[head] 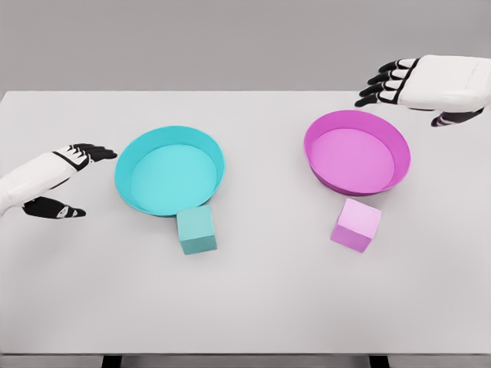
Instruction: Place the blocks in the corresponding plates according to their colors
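Observation:
A teal block [196,230] rests on the table just in front of the teal plate [132,165], touching its near rim. A pink block [356,225] lies a little in front of the magenta plate [316,130]. Both plates hold nothing. My left hand [75,178] hovers at the left edge, level with the teal plate, fingers spread and holding nothing. My right hand [399,90] hangs at the upper right, behind the magenta plate, fingers relaxed and holding nothing.
The white table [253,307] spans the view, its far edge along the top and its near edge at the bottom. A grey wall stands behind it.

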### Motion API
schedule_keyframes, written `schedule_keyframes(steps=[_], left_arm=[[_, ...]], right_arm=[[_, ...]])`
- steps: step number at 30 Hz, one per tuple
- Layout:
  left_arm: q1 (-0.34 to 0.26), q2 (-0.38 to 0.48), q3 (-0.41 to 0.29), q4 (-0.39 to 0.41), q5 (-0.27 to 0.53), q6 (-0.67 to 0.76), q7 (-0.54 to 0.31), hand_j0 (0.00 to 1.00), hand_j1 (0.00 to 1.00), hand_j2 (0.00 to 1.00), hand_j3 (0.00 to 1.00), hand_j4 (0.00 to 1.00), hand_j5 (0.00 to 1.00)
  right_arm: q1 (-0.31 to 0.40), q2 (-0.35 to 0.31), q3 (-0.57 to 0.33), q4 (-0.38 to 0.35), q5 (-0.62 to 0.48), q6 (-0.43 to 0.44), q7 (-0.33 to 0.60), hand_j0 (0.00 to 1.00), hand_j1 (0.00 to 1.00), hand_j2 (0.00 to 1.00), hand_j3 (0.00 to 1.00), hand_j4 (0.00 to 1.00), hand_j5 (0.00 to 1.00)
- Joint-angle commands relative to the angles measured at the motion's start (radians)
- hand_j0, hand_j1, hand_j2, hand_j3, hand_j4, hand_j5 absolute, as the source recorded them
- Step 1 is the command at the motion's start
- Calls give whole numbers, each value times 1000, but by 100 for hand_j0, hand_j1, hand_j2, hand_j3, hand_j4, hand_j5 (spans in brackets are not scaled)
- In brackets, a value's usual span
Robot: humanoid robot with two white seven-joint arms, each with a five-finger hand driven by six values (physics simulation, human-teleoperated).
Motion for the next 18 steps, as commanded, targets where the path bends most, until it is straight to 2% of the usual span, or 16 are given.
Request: schedule_keyframes(steps=[1,6,7,9,10,11,12,13,15,16,17,18], left_arm=[[0,1,0,1,7,1,0,100,100,100,100,100,100],[-5,7,-2,8,5,1,-4,100,100,100,100,100,100],[-17,4,-4,2,-15,1,-6,100,100,100,100,100,100],[-55,28,-5,-25,-55,1,-7,100,100,100,100,100,100],[-89,40,-7,-47,-87,1,-9,100,100,100,100,100,100],[-155,44,-10,-55,-107,1,-108,100,100,100,100,100,100],[-182,44,-26,-55,-105,1,-163,100,100,100,100,100,100],[-284,45,-140,-50,-82,1,-227,100,100,100,100,100,100],[-469,63,-374,-48,35,1,-236,100,100,100,100,100,100],[-526,91,-456,-53,77,1,-237,100,100,100,100,100,100],[-609,106,-549,-56,128,1,-248,100,100,100,100,100,100],[-663,106,-609,-56,160,1,-279,100,100,100,100,100,100]], right_arm=[[0,1,1,0,-2,3,0,100,100,100,100,100,100],[-32,-5,-1,0,-26,3,0,100,100,100,100,100,100],[-38,-11,-1,5,-88,3,0,100,100,100,100,100,100],[-43,-20,1,2,-105,3,0,100,100,100,100,100,100],[-44,-62,5,-21,-105,3,0,100,100,100,100,100,100],[-44,-74,82,-112,-105,3,0,100,100,100,100,100,100],[-48,-76,111,-138,-103,3,0,100,100,100,100,100,100],[-72,-76,157,-141,-105,3,0,100,100,100,100,100,100],[-104,-71,212,-141,-103,3,0,100,100,100,100,100,100],[-113,-68,234,-141,-103,3,0,100,100,100,100,100,100],[-123,-65,257,-141,-103,3,0,100,100,100,100,100,100],[-126,-65,261,-141,-103,3,0,100,100,100,100,100,100]])
